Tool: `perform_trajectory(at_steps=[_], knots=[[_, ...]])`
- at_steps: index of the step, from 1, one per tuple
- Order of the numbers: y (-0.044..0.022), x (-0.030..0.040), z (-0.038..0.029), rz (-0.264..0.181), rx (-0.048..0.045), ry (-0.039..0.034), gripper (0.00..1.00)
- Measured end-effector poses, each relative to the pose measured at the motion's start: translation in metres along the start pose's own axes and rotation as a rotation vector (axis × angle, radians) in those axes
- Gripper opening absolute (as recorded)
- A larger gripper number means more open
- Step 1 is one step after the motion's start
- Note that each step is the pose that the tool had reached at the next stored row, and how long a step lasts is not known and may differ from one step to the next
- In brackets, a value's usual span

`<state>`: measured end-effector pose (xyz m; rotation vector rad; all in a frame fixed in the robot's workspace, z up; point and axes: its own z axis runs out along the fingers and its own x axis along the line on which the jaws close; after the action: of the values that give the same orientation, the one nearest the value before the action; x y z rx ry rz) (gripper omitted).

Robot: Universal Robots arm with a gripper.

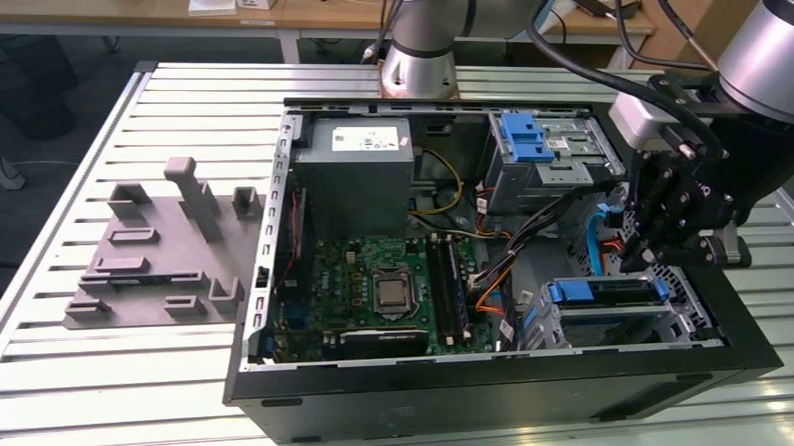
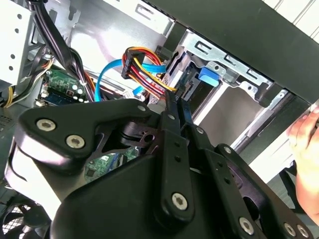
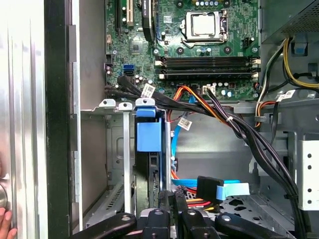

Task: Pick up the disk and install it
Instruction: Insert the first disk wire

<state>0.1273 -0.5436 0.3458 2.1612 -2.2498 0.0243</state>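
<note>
Nearly home: disk in cage

Look for the disk (image 1: pixel 611 291) standing on edge in a slot of the cage (image 1: pixel 676 327), blue frame end turned away from the case (image 1: pixel 496 395) wall, dark narrow edge up. Seems level with the cage rails, though cannot tell whether fully pushed in or latched.

Find the gripper (image 1: pixel 645 258) just above the cage, pointing almost straight down. In the second wrist view, see the fingers (image 2: pixel 174 115) pressed together, with nothing visible pinched between them; cannot make out whether the tips touch the disk or stop just short.

Note loose cables (image 3: pixel 199 107), orange, black and blue, running beside the cage toward the motherboard (image 1: pixel 378 288), and none seen plugged into the disk.

Note also a hand (image 2: pixel 305 137) resting outside the case wall next to the cage.

Judging from all this: pick-up done, placing largely done, final seating not confirmed.
</note>
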Motion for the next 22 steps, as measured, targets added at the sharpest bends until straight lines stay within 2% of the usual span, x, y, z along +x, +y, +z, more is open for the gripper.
perform_trajectory(at_steps=[4,12,22], knots=[[-0.0003,0.0037,0.0015,0.0,-0.0001,0.0,0.16],[-0.0003,0.0055,0.0062,0.0,-0.0003,0.0001,0.16],[-0.0005,0.0088,0.0069,0.0,-0.0046,0.0001,0.16]])
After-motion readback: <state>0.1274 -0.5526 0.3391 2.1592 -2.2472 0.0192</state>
